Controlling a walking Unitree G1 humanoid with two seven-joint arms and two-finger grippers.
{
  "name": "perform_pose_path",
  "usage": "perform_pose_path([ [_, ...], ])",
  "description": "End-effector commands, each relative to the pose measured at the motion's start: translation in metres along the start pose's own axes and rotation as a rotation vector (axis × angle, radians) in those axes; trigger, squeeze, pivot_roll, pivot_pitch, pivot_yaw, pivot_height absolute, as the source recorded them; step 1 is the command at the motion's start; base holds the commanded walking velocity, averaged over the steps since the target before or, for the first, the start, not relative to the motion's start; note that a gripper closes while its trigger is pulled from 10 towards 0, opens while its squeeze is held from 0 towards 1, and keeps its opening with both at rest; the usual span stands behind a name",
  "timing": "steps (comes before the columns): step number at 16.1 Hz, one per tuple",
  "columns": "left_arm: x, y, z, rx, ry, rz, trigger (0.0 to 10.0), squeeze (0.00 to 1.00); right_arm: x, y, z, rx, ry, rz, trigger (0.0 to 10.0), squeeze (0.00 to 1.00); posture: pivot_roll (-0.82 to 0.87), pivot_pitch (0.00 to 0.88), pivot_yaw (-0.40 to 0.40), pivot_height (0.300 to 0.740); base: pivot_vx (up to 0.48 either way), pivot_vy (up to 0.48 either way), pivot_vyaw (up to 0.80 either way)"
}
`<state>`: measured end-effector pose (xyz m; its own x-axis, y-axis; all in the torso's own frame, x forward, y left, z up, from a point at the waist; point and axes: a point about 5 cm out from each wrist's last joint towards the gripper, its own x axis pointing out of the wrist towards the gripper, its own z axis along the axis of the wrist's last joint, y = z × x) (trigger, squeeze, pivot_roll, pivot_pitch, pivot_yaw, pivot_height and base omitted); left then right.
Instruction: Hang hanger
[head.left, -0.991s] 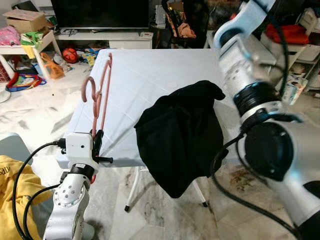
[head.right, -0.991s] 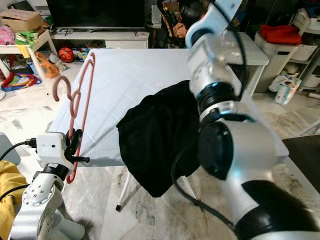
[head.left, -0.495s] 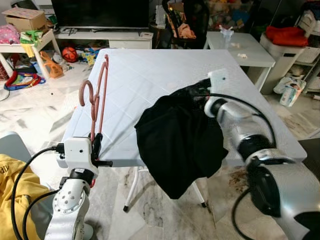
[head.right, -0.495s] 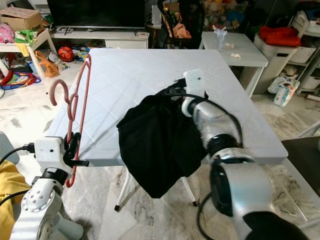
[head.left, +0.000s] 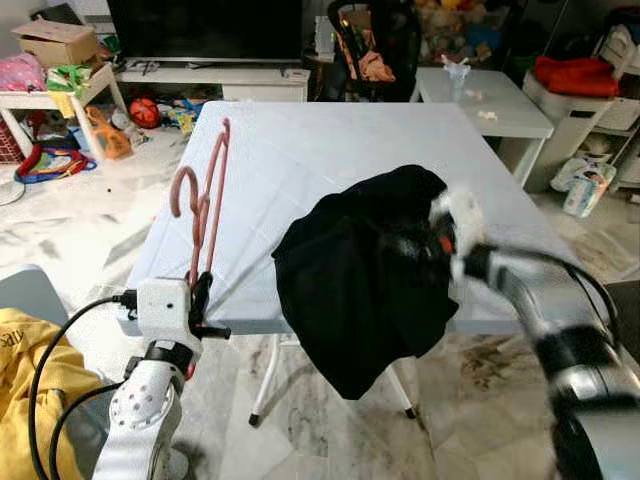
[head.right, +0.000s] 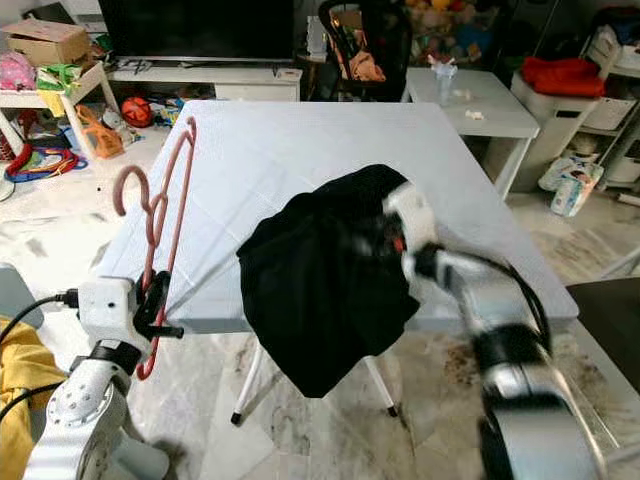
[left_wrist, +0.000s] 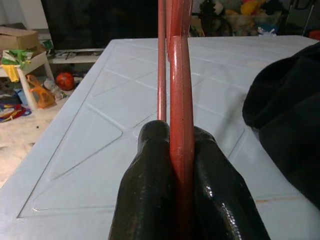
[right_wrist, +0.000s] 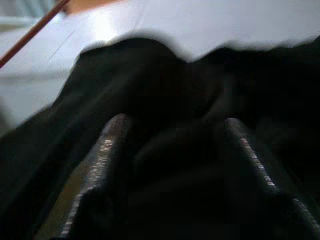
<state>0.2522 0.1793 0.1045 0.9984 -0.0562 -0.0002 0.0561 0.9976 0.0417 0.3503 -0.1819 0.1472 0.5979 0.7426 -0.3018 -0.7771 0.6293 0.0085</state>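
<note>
Clutter occupies the upper left of the head frames: a cardboard box (head.left: 48, 38), toys on the floor, and a yellow cloth (head.left: 25, 385) at the lower left edge.

Left gripper (head.left: 198, 300), lower left of the frame: jaws closed tight on one shoulder end of the pink hanger (head.left: 203, 200). The wrist view confirms both black fingers (left_wrist: 150, 190) pinch it with no gap. The hanger stands nearly upright above the wrist, hook out to the left, beside the left edge of the white bench (head.left: 300, 140) and apart from the garment.

Centre of the frame: a black garment (head.left: 360, 270) is heaped on the near edge of the bench, with a good part of it drooping over the front edge.

Right of centre: the right gripper (head.left: 425, 245) is blurred at the garment's right side. In its wrist view the two fingers (right_wrist: 100, 150) stand apart with dark cloth between and around them; jaws wide, no hold yet evident.

Assessment: the step in hand appears to be taking up the garment so it can be put onto the hanger. Recommended practice: close on one fold near the collar or shoulder rather than a thick bunch, lift until the cloth clears the bench edge, and keep the hanger steady and upright so its arm can enter the opening. Risk: the overhanging portion may drag the garment to the floor if the pinch is shallow.
</note>
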Motion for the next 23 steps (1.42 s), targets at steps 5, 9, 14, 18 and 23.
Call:
perform_pose_path([
  [5, 0.001, -0.004, -0.005, -0.001, 0.037, -0.020, 10.0, 0.00, -0.013, 0.014, -0.015, -0.108, 0.166, 0.112, 10.0, 1.00, -0.02, 0.000, -0.030, 0.740, 0.000, 0.000, 0.00],
  [9, 0.001, -0.004, -0.005, -0.002, 0.036, -0.017, 10.0, 0.00, 0.003, 0.019, -0.014, -0.152, 0.114, 0.033, 10.0, 1.00, -0.02, 0.000, -0.033, 0.740, 0.000, 0.000, 0.00],
  [14, -0.002, -0.006, -0.007, -0.003, 0.042, -0.025, 10.0, 0.00, 0.016, 0.025, -0.021, -0.165, 0.092, -0.096, 10.0, 1.00, -0.02, 0.000, -0.045, 0.740, 0.000, 0.000, 0.00],
  [18, 0.002, -0.008, -0.005, -0.004, 0.036, -0.028, 10.0, 0.00, 0.023, 0.033, -0.040, -0.123, 0.169, -0.118, 10.0, 1.00, -0.02, 0.000, -0.044, 0.740, 0.000, 0.000, 0.00],
  [23, 0.000, -0.011, -0.010, -0.006, 0.051, -0.039, 10.0, 0.00, 0.038, 0.047, -0.064, -0.007, 0.213, -0.235, 0.0, 0.00, -0.02, 0.000, -0.040, 0.740, 0.000, 0.000, 0.00],
])
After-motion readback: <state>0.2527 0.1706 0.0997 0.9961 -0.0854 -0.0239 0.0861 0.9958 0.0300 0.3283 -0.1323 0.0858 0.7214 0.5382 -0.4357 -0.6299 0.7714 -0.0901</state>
